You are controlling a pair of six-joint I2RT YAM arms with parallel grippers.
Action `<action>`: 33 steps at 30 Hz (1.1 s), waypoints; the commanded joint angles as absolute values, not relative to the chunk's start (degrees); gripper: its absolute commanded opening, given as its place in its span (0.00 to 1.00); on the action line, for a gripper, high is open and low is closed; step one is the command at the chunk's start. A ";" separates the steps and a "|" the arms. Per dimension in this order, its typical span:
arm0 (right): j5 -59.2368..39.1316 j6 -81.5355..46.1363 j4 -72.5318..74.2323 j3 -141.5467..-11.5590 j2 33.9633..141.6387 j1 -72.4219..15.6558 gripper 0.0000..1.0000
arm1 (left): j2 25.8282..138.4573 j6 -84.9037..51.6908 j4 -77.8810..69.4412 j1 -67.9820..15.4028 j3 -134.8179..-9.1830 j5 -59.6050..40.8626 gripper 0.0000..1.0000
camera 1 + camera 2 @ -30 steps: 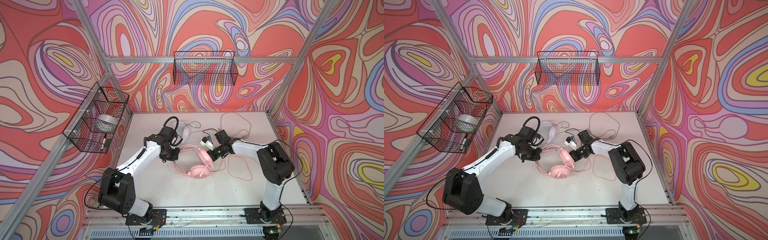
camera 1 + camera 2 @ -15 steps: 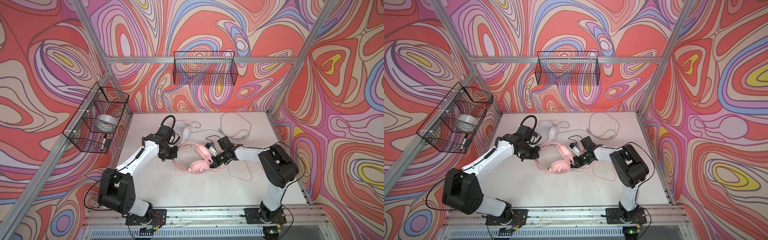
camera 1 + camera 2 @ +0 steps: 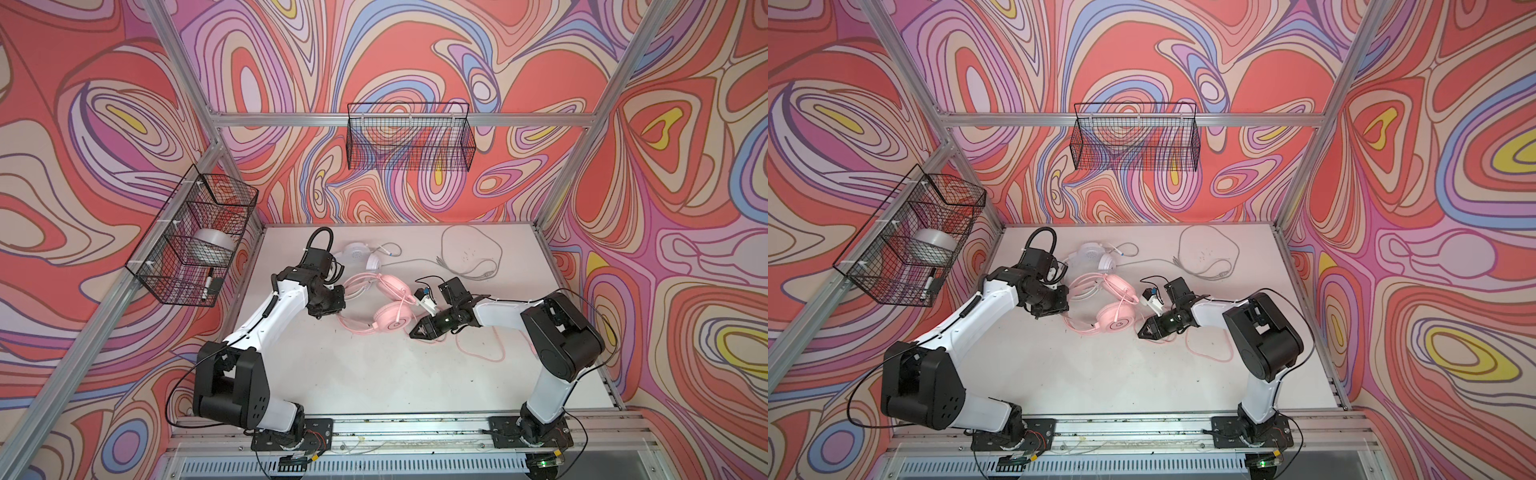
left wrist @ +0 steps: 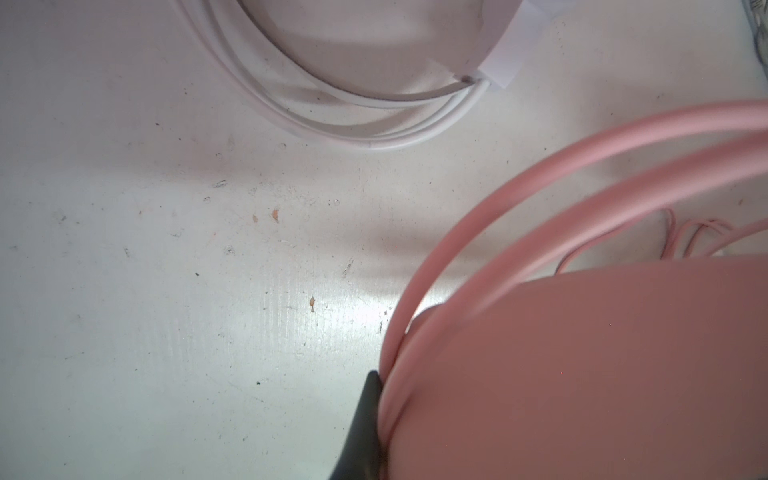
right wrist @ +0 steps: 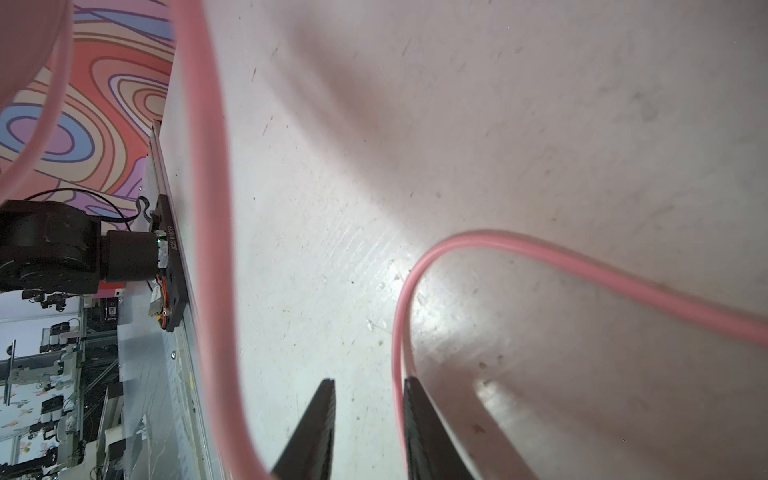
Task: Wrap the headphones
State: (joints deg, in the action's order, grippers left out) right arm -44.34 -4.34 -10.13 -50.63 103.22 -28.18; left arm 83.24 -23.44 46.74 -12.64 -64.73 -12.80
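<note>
The right gripper [image 5: 368, 380] hangs low over the table [image 3: 374, 382], jaws partly apart and clamping nothing. The pink cord [image 5: 540, 257] runs lengthwise through the gap, hugging one finger, then curls off sideways. The pink headset [image 3: 395, 320] lies just ahead of its tips, its headband pinched by the closed left gripper [image 3: 330, 307]. The right arm looks nearer the cord.

White links [image 3: 270, 320], black joints [image 3: 230, 386], black cables [image 3: 321, 229], black right gripper [image 3: 414, 333]
</note>
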 commanded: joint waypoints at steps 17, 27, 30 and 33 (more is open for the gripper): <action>-44.47 -4.57 -9.86 -48.08 103.40 -27.95 0.30 | 79.08 -34.32 44.81 -8.10 -69.47 -12.64 0.00; -44.58 -5.38 -9.01 -47.11 103.78 -27.97 0.29 | 78.93 -37.12 43.42 -7.11 -69.88 -12.19 0.00; -44.53 -5.58 -9.01 -46.98 103.71 -27.95 0.28 | 78.76 -37.39 43.67 -6.79 -69.74 -11.28 0.00; -44.45 -5.78 -9.05 -46.93 103.62 -28.03 0.29 | 78.57 -37.63 44.45 -6.21 -69.70 -9.86 0.00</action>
State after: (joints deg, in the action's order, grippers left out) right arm -44.51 -5.45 -9.17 -47.90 103.22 -28.18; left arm 80.68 -35.31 46.41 -7.14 -67.72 -10.24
